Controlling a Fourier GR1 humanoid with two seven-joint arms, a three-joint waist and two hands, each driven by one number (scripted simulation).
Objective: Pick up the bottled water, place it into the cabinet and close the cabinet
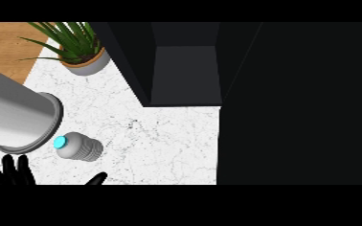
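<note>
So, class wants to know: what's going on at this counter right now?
Nothing is being held yet. The water bottle stands on the white counter, close to the robot's left forearm. The left hand shows at the lower left edge, below the bottle and not gripping it. The dark cabinet stands open behind, with nothing seen inside. A potted plant sits at the back left. The right hand is out of view.

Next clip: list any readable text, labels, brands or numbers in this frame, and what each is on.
None readable.
The bottled water shows a blue cap and ribbed grey body, no legible label.
The plant pot, dark cabinet and marble counter carry no writing.
</note>
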